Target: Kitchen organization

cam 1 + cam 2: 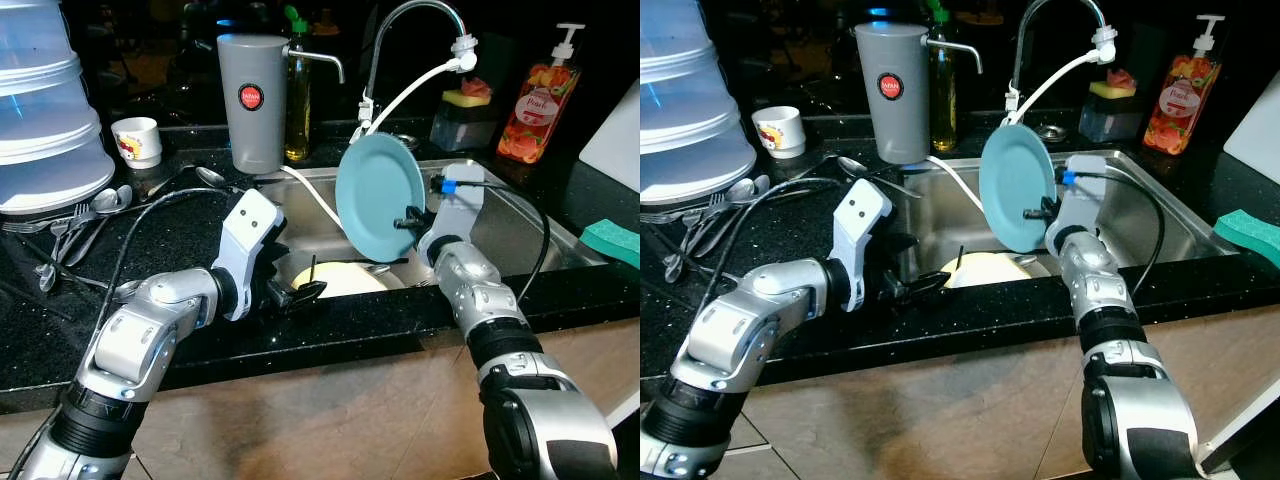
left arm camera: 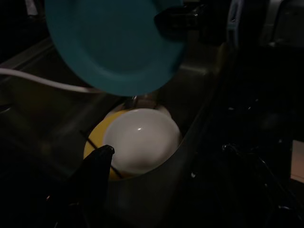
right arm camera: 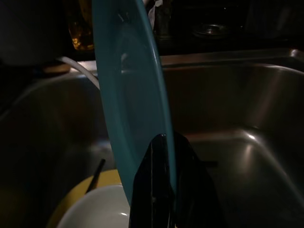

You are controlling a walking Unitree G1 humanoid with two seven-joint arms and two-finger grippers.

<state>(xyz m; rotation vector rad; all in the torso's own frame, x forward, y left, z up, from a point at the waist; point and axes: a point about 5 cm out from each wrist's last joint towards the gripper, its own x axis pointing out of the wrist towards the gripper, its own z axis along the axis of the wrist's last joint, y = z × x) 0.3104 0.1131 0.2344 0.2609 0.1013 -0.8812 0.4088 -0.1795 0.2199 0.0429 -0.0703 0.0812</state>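
A teal plate (image 1: 378,195) stands on edge above the steel sink (image 1: 520,215), and my right gripper (image 1: 412,220) is shut on its rim; the right wrist view has both black fingers (image 3: 164,190) pinching the plate (image 3: 128,95). Below it, on the sink floor, a white bowl (image 2: 140,142) rests on a yellow plate (image 1: 340,280). My left gripper (image 1: 300,292) hovers at the sink's front left corner, just above these dishes, open and holding nothing. One of its fingers (image 2: 95,166) shows dark beside the bowl.
A faucet (image 1: 400,20) with a white hose (image 1: 420,85) arches behind the teal plate. On the black counter stand a grey jug (image 1: 252,100), an oil bottle (image 1: 297,100), a soap bottle (image 1: 535,100), a white cup (image 1: 137,140), stacked containers (image 1: 45,110), loose cutlery (image 1: 80,225) and a green sponge (image 1: 612,240).
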